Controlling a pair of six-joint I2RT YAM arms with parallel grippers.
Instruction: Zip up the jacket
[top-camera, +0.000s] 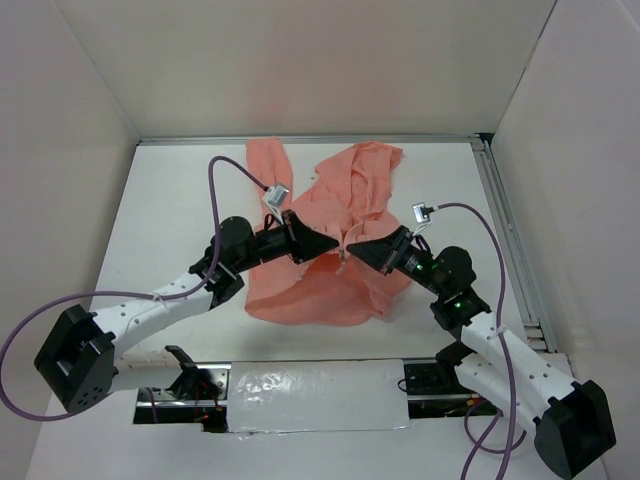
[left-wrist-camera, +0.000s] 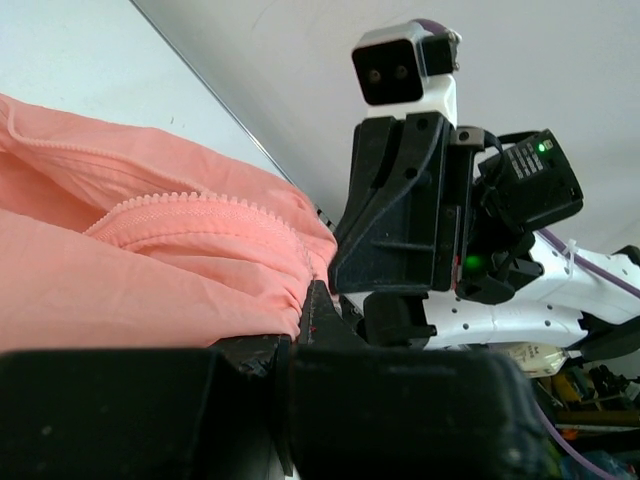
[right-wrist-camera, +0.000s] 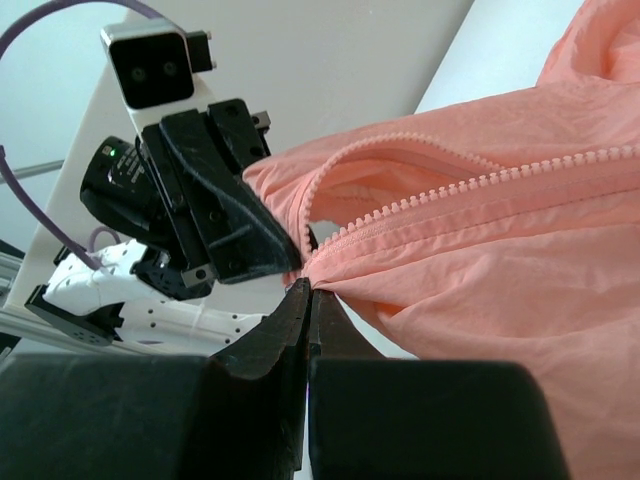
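Note:
The salmon-pink jacket lies wrinkled on the white table, its front opening with pink zipper teeth running up the middle. My left gripper and right gripper meet tip to tip at the zipper near the jacket's middle. The left gripper is shut on the jacket's fabric by the zipper. The right gripper is shut, pinching the jacket at the point where the two zipper rows join. The zipper slider is hidden.
White walls enclose the table on the left, back and right. A metal rail runs along the right edge. Purple cables arch over both arms. A foil-covered strip lies at the near edge.

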